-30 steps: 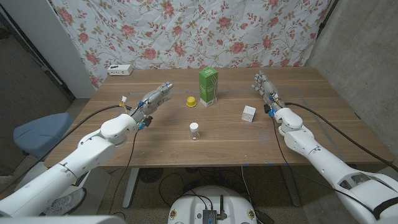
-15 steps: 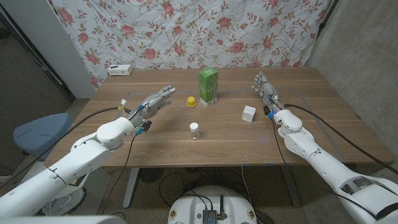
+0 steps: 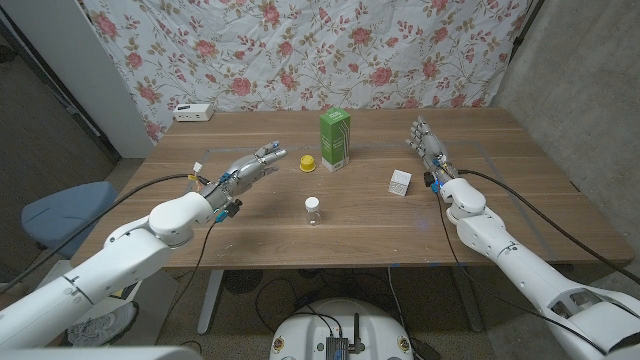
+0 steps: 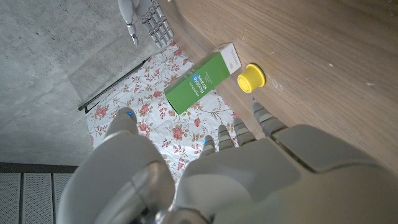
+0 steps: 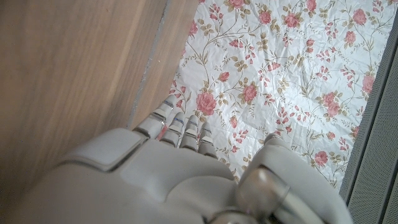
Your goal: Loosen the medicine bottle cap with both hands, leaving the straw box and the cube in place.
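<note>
From the head view, the small clear medicine bottle with a white cap (image 3: 313, 210) stands alone at mid-table on the brown wooden table (image 3: 250, 230). Behind it stand the tall green straw box (image 3: 334, 139) and a yellow round cap (image 3: 307, 162); the white latticed cube (image 3: 400, 182) sits right. Left hand (image 3: 250, 166) and right hand (image 3: 428, 145) are released, empty. A white power strip (image 3: 192, 112) lies before the floral cloth (image 3: 300, 50).

The left wrist view brings the green box (image 4: 202, 81) and yellow cap (image 4: 251, 78) closer.

The right wrist view shows wood and cloth.

place: makeshift lab/test rm | cues: floral cloth backdrop (image 3: 300, 50), bare concrete wall (image 3: 580, 90), wood desk (image 3: 250, 225), cables under desk, blue chair (image 3: 60, 212)
</note>
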